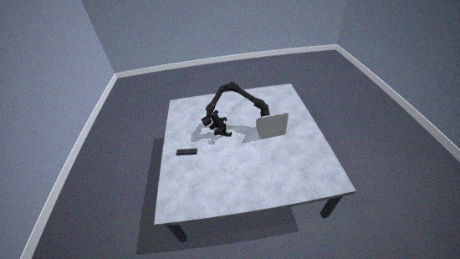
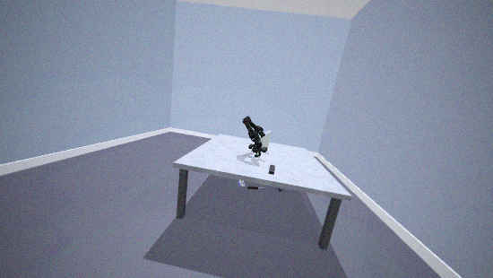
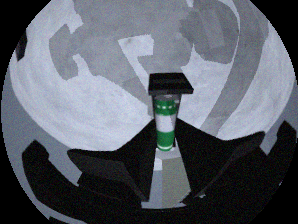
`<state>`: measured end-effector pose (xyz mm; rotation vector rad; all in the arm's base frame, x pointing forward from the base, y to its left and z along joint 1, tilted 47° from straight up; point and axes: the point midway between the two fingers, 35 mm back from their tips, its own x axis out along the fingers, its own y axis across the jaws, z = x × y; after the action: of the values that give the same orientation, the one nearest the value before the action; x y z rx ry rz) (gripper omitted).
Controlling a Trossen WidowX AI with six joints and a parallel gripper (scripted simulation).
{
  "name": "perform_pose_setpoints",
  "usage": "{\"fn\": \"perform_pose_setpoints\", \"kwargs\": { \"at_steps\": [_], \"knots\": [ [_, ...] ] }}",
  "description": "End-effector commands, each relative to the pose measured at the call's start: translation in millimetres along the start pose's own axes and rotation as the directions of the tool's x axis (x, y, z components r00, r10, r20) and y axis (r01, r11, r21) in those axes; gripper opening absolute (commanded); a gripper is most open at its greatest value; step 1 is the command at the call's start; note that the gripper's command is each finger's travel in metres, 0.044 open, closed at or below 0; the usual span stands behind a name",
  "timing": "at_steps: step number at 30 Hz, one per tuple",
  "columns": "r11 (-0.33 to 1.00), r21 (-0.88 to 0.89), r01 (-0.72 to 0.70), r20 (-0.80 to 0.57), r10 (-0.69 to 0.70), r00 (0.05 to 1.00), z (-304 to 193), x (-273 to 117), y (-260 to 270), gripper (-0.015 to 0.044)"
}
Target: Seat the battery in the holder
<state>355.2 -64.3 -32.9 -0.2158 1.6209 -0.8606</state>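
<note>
The battery, green with a pale middle band, lies lengthwise between the fingertips in the wrist view. My gripper is shut on it, low over the table. The black holder stands at the fingertips. Its end block is just beyond the battery's far end, with thin side walls beside the battery. No green patch shows there in the top view. No clear coils of the spring show between battery and block. The fingers hide the holder's near end, so the lip and the battery's seating there cannot be judged.
A dark oblong block lies on the table, away from the gripper. A pale upright panel stands near the arm's base. Small things show below the table edge in the exterior view.
</note>
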Motion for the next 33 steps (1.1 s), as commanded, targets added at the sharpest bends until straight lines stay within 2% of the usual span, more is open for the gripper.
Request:
{"fn": "perform_pose_setpoints", "kwargs": {
  "at_steps": [1,33],
  "knots": [
    [1.000,0.007,-0.015,0.039,0.015,0.999,6.1,-0.5,3.3,0.0060],
    [1.000,-0.009,-0.008,0.181,0.009,0.983,2.7,4.3,2.4,0.0060]
  ]
}}
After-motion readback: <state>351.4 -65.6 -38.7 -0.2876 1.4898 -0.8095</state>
